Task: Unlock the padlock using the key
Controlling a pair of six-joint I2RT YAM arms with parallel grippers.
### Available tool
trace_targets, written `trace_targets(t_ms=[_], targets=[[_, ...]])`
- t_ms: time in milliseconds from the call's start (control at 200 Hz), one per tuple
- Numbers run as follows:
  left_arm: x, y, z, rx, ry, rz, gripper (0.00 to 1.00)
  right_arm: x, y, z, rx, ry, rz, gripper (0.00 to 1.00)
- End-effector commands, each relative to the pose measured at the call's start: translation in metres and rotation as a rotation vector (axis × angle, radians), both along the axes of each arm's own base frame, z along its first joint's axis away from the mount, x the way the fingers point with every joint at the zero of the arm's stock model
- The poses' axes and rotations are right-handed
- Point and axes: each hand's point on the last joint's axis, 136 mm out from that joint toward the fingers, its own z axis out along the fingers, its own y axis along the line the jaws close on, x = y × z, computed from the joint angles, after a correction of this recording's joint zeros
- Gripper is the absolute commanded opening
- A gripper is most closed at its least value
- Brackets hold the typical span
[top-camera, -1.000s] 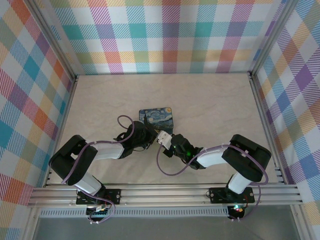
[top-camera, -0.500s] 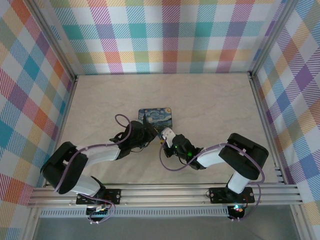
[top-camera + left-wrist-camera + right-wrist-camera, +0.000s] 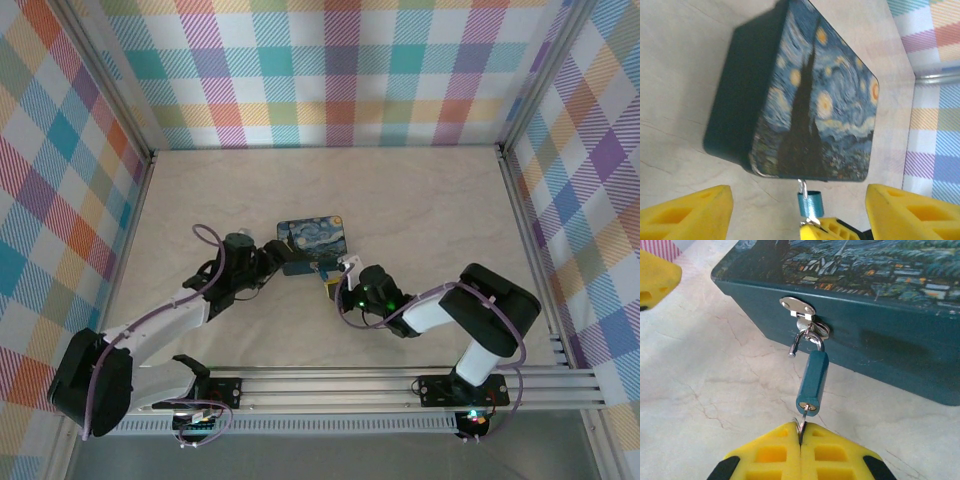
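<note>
The right gripper (image 3: 800, 434) squeezes its two yellow fingers shut on the tiny key (image 3: 801, 424). The key sits in the end of the padlock (image 3: 812, 380). The padlock hangs on the clasp (image 3: 797, 306) at the front of the tin (image 3: 880, 340), so the gripper comes at it from that side. One end of the silver loop looks out of the blue body, so the lock seems open. The left gripper (image 3: 800, 212) holds its fingers (image 3: 690, 212) wide apart near the tin, with nothing in them.

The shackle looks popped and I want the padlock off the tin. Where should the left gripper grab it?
Probably the padlock's blue body, mid-length, from the left: the right gripper holds the key at its bottom, and the shackle hooks the tin's hasp.
</note>
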Motion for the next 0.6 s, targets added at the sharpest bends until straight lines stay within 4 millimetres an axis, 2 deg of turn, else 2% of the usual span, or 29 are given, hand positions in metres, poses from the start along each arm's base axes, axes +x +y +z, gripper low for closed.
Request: trace_targets(t_ms=[0,240,600], targets=[[-0.004,0.007,-0.005,0.014,0.022,-0.038,0.74,-0.009,0.003,-0.004,0.115,0.149,0.011,0.00],[0.009,0.006,-0.016,0.002,0.045,-0.072,0.77,-0.003,-0.007,-0.021,0.193,0.303,-0.033,0.00],[0.039,-0.004,-0.020,0.015,0.041,-0.126,0.78,-0.004,-0.011,-0.029,0.195,0.355,-0.051,0.02]])
